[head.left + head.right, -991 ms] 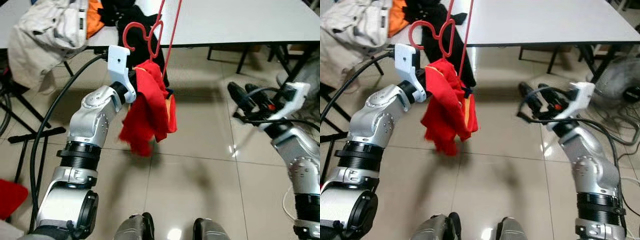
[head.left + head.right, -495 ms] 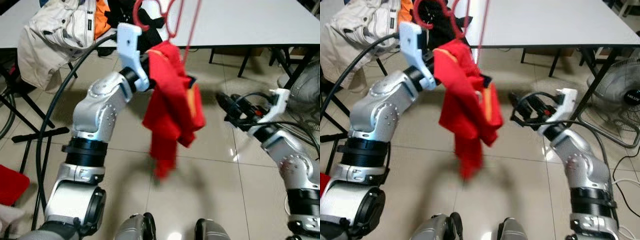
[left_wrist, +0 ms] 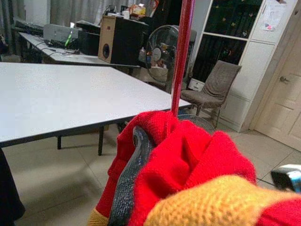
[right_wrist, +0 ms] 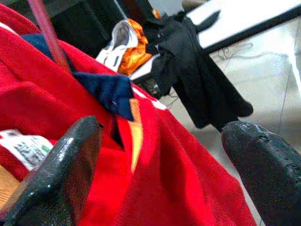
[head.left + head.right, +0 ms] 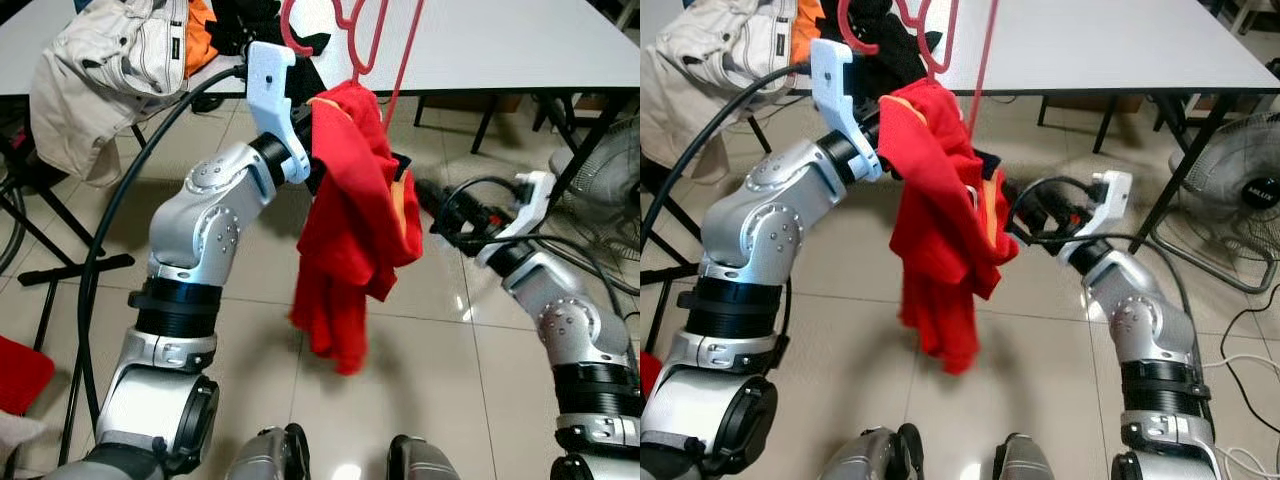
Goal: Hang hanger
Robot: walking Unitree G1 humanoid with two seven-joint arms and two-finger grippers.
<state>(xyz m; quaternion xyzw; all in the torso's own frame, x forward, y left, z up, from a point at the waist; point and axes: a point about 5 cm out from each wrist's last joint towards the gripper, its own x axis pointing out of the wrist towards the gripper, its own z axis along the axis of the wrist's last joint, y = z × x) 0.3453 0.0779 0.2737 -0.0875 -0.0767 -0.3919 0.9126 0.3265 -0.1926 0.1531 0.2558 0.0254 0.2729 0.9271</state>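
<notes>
A red garment [image 5: 355, 230] with an orange and navy collar hangs from a red hanger [image 5: 345, 20], whose hook and long rod rise above it. My left gripper [image 5: 316, 172] is raised at chest height and mostly buried in the cloth. In the left wrist view one black finger [image 3: 134, 179] presses into the red fabric beside the hanger rod [image 3: 181, 52]. My right gripper [image 5: 432, 205] is open, its tips right at the garment's right side. Its wrist view has both fingers [image 4: 61, 179] spread wide with the red cloth between them.
A white table [image 5: 520, 40] stands ahead with dark legs [image 5: 1110, 120] beneath. A beige jacket [image 5: 110, 60] and black clothing [image 5: 250, 20] lie on its left end. A fan [image 5: 1240, 190] sits on the floor at right. A black rack base [image 5: 70, 270] is at left.
My left arm has lifted the garment and hanger higher and toward the middle. My right gripper has moved left, from well clear of the cloth to right against it.
</notes>
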